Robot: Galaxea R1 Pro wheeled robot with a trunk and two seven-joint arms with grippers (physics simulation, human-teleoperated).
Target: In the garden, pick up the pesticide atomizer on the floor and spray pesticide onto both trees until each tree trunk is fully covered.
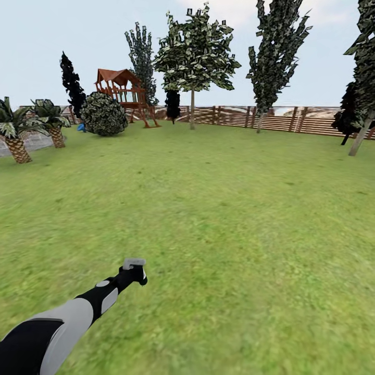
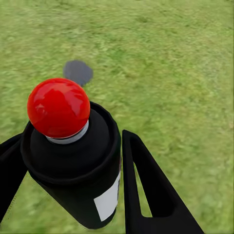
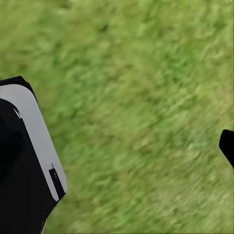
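**Atomizer in the left gripper, trees far across the lawn**

The pesticide atomizer [image 2: 73, 161] sits between the fingers [image 2: 151, 195] of the left gripper [image 2: 73, 190], which press against its dark body on both sides. In the left wrist view its round red button [image 2: 58, 107] rests on a light grey collar atop the black canister, and a white label shows on its side. A small dark shadow [image 2: 78, 71] lies on the grass beyond it. In the head view the atomizer [image 1: 134, 263] cannot be made out at the end of the left arm [image 1: 62, 323], which reaches forward and low over the lawn [image 1: 219, 219].

The right wrist view looks down on grass, with a black-and-grey part of the robot at one edge and a dark tip at the other; whether the right gripper's fingers are spread or closed cannot be told.

Far ahead, near the fence [image 1: 291, 119], stands a tree [image 1: 195, 49] with a thin pale trunk [image 1: 192, 110] and a broad canopy. A second trunk [image 1: 360, 136] leans at the right edge. Another leafy tree [image 1: 276, 52] rises between them. To the left are a round bush [image 1: 103, 113], a wooden playset [image 1: 125, 88], dark narrow columns [image 1: 72, 86] and two palms [image 1: 15, 130].
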